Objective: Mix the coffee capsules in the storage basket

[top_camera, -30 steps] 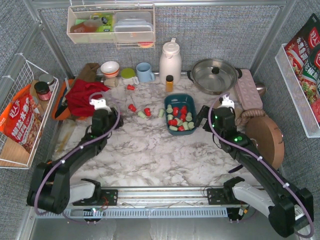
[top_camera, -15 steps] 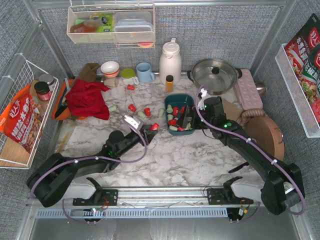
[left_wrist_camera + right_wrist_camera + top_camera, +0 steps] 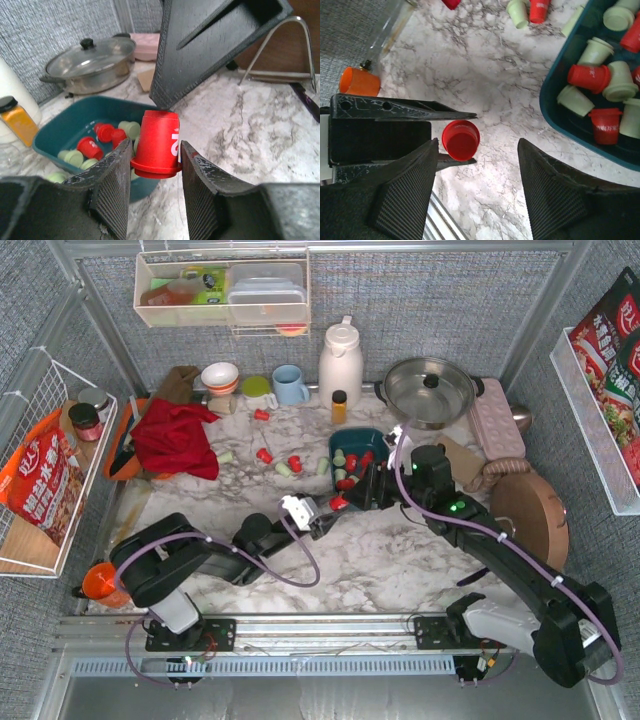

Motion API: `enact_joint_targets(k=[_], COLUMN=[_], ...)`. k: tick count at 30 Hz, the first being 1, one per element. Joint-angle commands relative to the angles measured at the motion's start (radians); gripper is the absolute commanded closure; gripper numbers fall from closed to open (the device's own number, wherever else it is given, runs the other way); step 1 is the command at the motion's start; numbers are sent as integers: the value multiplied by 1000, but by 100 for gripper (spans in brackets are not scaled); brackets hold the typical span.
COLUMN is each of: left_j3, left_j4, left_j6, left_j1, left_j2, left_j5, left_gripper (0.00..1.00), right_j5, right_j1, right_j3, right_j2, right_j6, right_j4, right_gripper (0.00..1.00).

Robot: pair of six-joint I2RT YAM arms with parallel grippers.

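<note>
The dark teal storage basket (image 3: pixel 350 434) sits mid-table with red and pale green coffee capsules (image 3: pixel 346 461) in it. It also shows in the left wrist view (image 3: pixel 75 122) and in the right wrist view (image 3: pixel 554 102). My left gripper (image 3: pixel 328 512) is shut on a red capsule (image 3: pixel 157 142) and holds it upright just off the basket's near left corner. My right gripper (image 3: pixel 363 491) hangs open and empty above that corner. In the right wrist view the held capsule (image 3: pixel 461 140) lies below and between its fingers (image 3: pixel 415 175). Several loose capsules (image 3: pixel 281 464) lie left of the basket.
A steel pot with lid (image 3: pixel 428 390), an amber bottle (image 3: pixel 339 405), a white jug (image 3: pixel 340 362) and a blue mug (image 3: pixel 290 384) stand at the back. A red cloth (image 3: pixel 175 436) lies at the left. An orange cup (image 3: pixel 100 580) sits by the left arm.
My left arm swung from beside the red cloth across to the basket's near left corner, carrying a red capsule. My right gripper moved left over the basket's front left part.
</note>
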Motion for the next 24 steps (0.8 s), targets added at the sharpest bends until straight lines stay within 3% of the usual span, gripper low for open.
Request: enact_joint_targets(k=[1,11,18,20,24], left_j3=[30,52,62,65,69], left_j4=[145,142,133,125,112], left_j6=[7,2,-12,-12,-12], left_j1=[-16,-23,-25,-25,-25], left_j2=[30,31,37,36,30], left_j5=[6,-7,-76,-87,-109], left_gripper=[57,56,54,50,32], right_j5=[-38,-62,-82,-81,-42], right_j1=[6,12,16,15,14], right_j3=[-1,6,16,18,40], right_j2=[-11,5,12,17,30], right_j6=[-11,-19,-22,-23,-44], right_j4=[78,73,68,65,29], right_gripper=[33,49,66,71,87])
